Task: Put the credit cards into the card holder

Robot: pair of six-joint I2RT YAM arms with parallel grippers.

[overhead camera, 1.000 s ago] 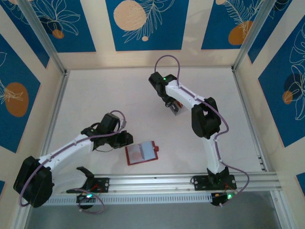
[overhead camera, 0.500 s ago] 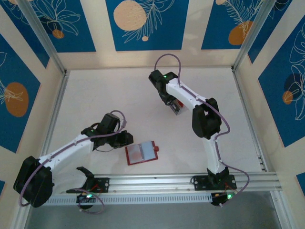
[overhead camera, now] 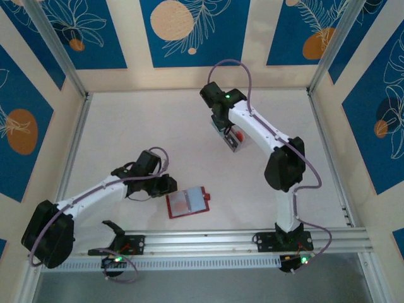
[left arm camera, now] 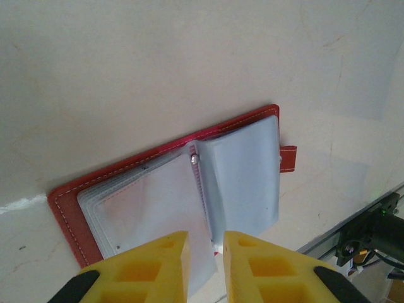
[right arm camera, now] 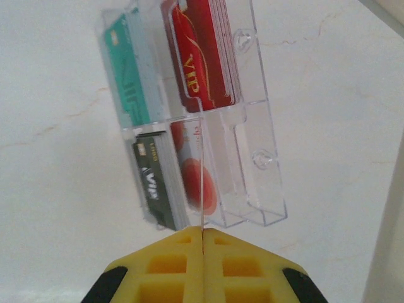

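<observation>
The card holder (overhead camera: 187,202) (left arm camera: 158,189), a red wallet, lies open near the table's front with its clear pockets up. My left gripper (overhead camera: 169,185) (left arm camera: 206,243) stands just left of it, jaws a narrow gap apart, with the corner of a raised pocket leaf (left arm camera: 246,177) between the fingertips. My right gripper (overhead camera: 228,140) (right arm camera: 203,232) is shut on a pale credit card with red round marks (right arm camera: 202,189), seen nearly edge-on above the clear box (right arm camera: 252,158). Teal (right arm camera: 126,69), red (right arm camera: 201,53) and dark (right arm camera: 154,183) credit cards stand in the box's compartments.
The clear box (overhead camera: 236,142) sits mid-table toward the back, under the right arm. An aluminium rail (overhead camera: 208,240) runs along the front edge, and metal posts and patterned walls close in the sides and back.
The right arm has swung its elbow to the right and shifted the wrist slightly back over the box. The left arm and the wallet have hardly moved.
</observation>
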